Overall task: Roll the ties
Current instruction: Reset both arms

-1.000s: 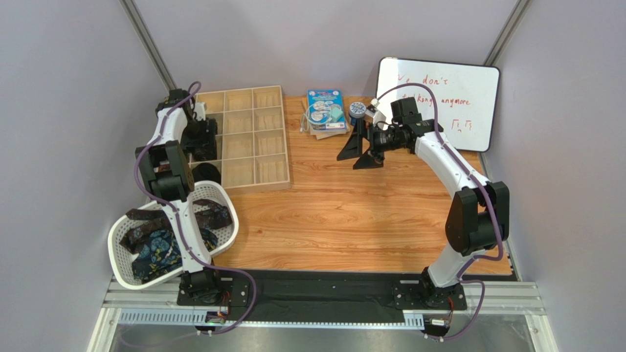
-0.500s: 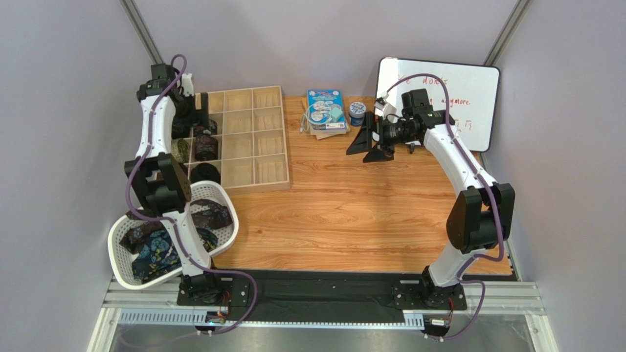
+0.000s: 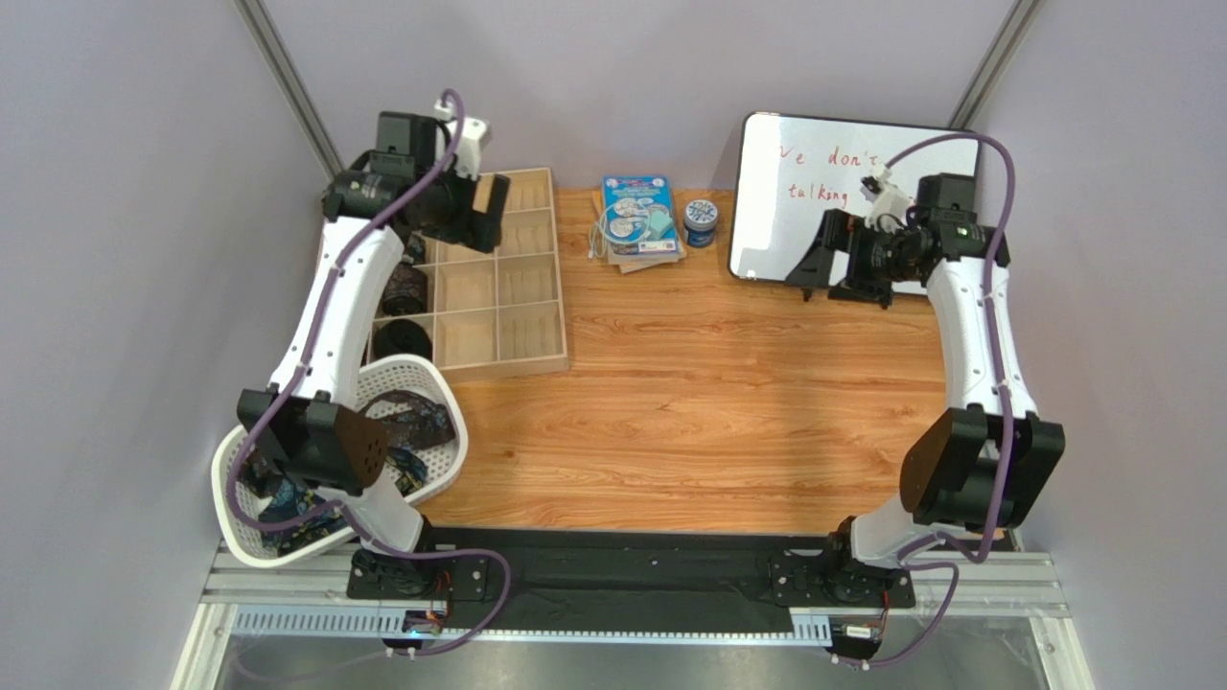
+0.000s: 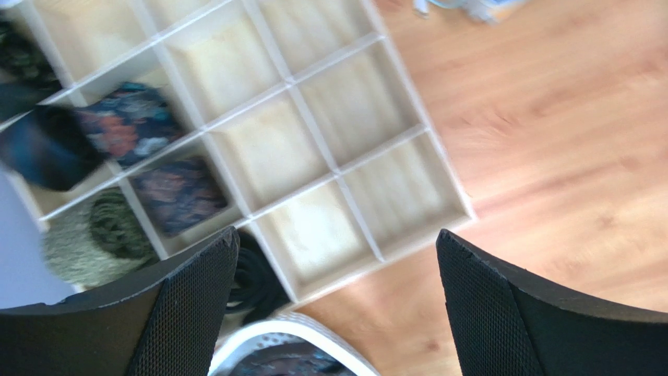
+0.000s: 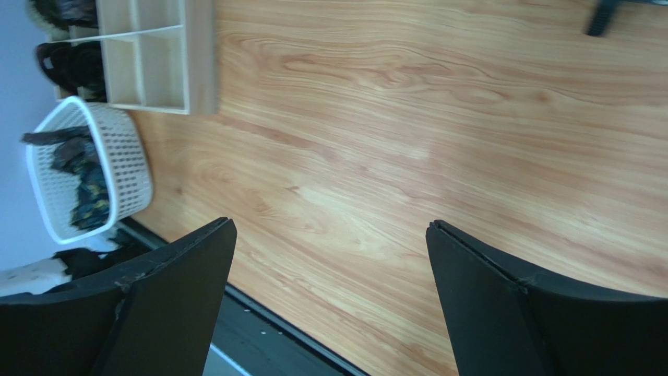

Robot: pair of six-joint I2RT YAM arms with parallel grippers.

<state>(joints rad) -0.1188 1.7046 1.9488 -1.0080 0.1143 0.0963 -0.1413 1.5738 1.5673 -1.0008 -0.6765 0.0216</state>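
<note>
Several rolled ties lie in the two left columns of the wooden compartment tray [image 3: 497, 345]: a floral coil [image 4: 125, 125], a maroon-navy coil [image 4: 179, 194] and an olive coil [image 4: 102, 239], seen from above as dark coils [image 3: 403, 291]. A black coil [image 4: 255, 278] lies by the tray's near corner. Unrolled ties [image 3: 415, 426] lie heaped in the white mesh basket [image 3: 455, 449]. My left gripper [image 3: 478, 216] [image 4: 337, 239] hangs high over the tray's back, open and holding nothing. My right gripper [image 3: 843, 273] [image 5: 329, 227] is open and holds nothing, raised in front of the whiteboard.
A whiteboard [image 3: 879, 180] leans at the back right. A blue packet [image 3: 638, 216] and a small round tin [image 3: 700, 216] lie at the back middle. The basket [image 5: 129, 172] overhangs the table's near left corner. Grey walls close in on both sides.
My left gripper opened wide, rose from the tray's left column and swung toward the back, leaving a rolled tie in the tray. My right arm moved right toward the whiteboard.
</note>
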